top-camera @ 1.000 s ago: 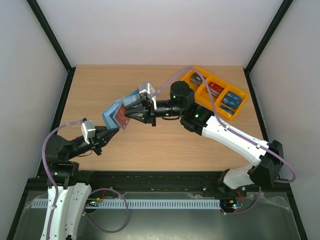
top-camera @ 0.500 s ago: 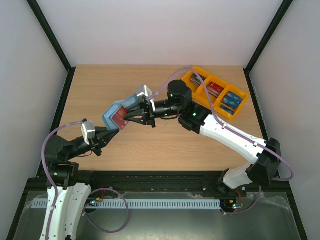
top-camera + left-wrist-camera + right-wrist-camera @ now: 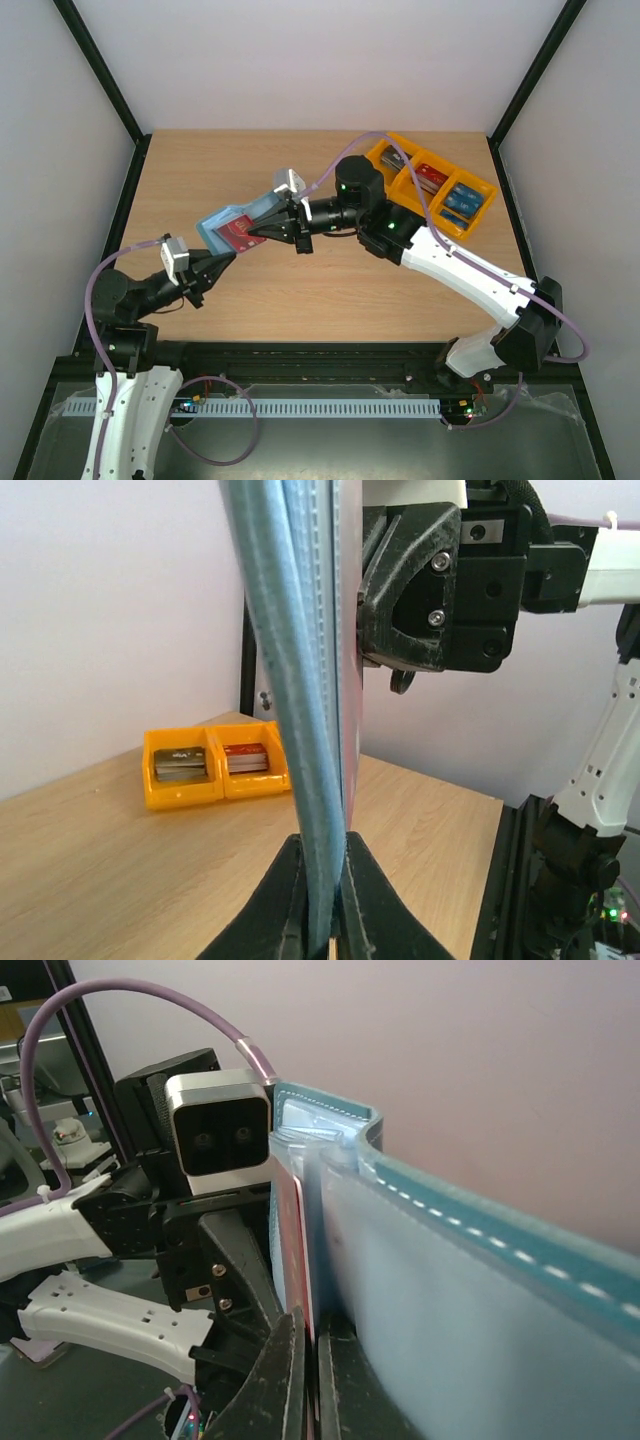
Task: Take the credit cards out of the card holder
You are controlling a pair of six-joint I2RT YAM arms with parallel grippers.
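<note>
Left gripper (image 3: 220, 259): fingers pinched tight on the lower edge of the card holder (image 3: 215, 222), holding it up off the table (image 3: 300, 300).
Card holder: in the air over the left-centre of the table, well apart from the edges, with its pocket side turned towards the right arm and its teal cover away from it.
Right gripper (image 3: 250, 236): fingers pressed together on the edge of a red card (image 3: 238, 232).
Red card: flat against the holder's clear inner pockets; how deep it sits in a pocket cannot be told.
Orange tray (image 3: 183, 792): at the far right corner of the table, with three compartments.
Tray contents: dark grey cards (image 3: 392, 160), red cards (image 3: 432, 176) and blue cards (image 3: 462, 198), one colour per compartment.
</note>
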